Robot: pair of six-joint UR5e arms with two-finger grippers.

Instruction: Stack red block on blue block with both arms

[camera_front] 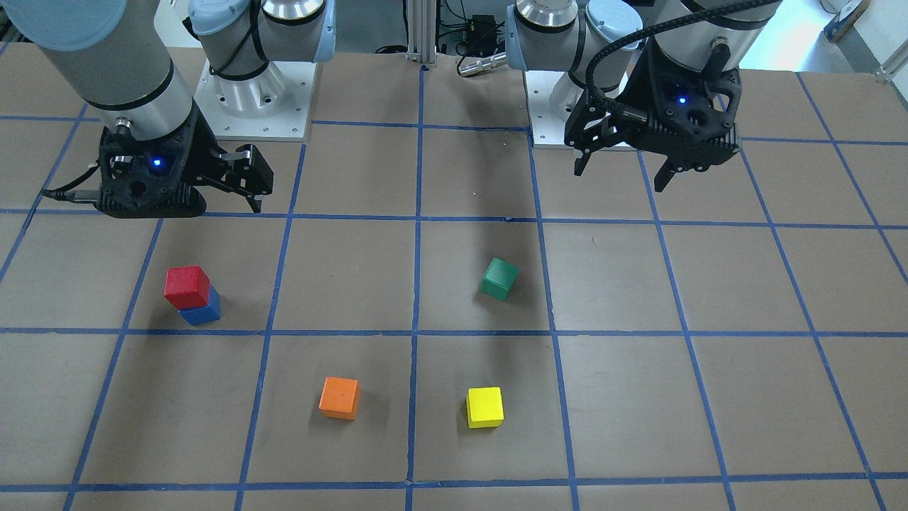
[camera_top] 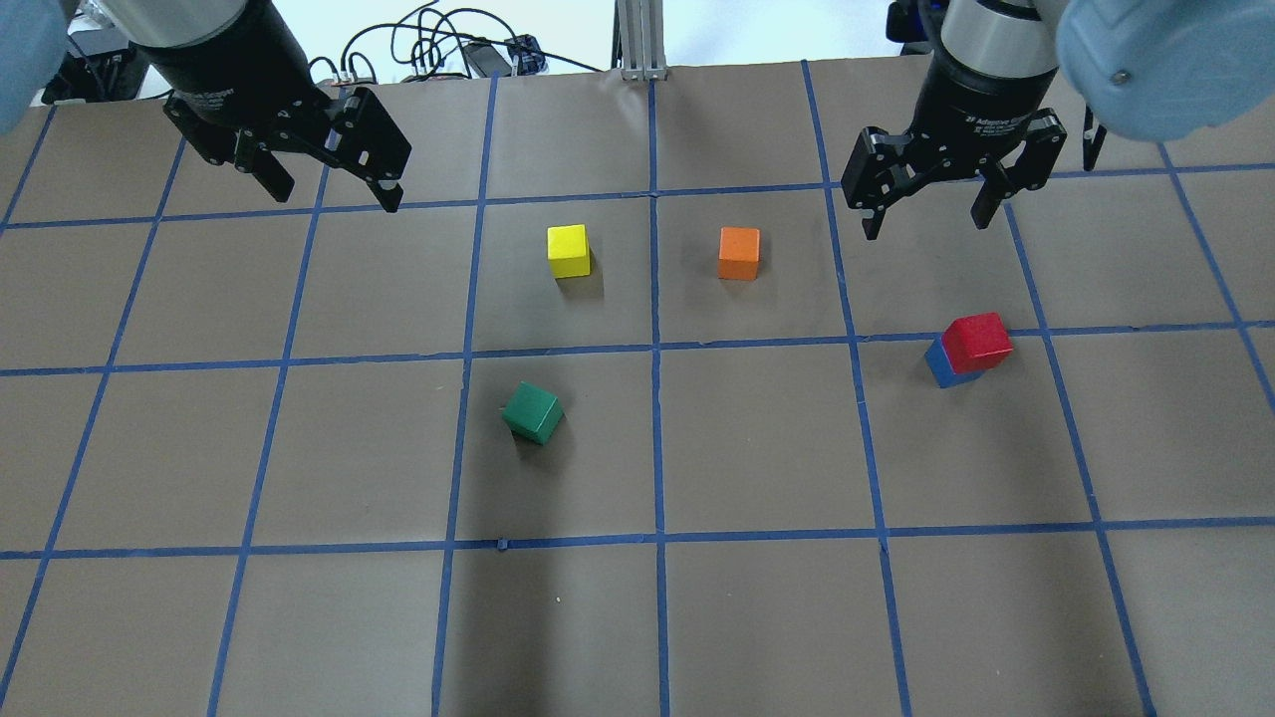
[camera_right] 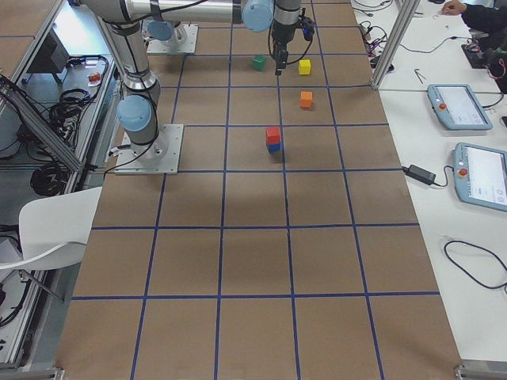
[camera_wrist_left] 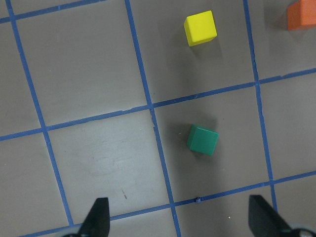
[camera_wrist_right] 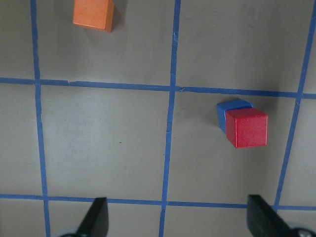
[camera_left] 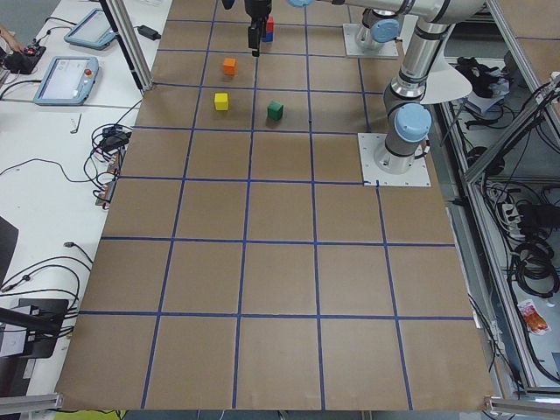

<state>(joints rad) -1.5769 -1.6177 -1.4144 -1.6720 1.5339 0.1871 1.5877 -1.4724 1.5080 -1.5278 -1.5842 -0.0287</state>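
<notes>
Red block [camera_top: 977, 341] is seen stacked on the blue block [camera_top: 939, 368], slightly turned against it, on the right side of the brown paper-covered table [camera_top: 299, 448]. The right gripper [camera_top: 926, 224] is held above the table just beyond the stack, clear of it, jaws spread wide and empty. The left gripper [camera_top: 337, 197] is held over the far left, jaws likewise spread wide. Orange block [camera_top: 738, 253], yellow block [camera_top: 569, 250] and green block [camera_top: 533, 412] are seen scattered between.
</notes>
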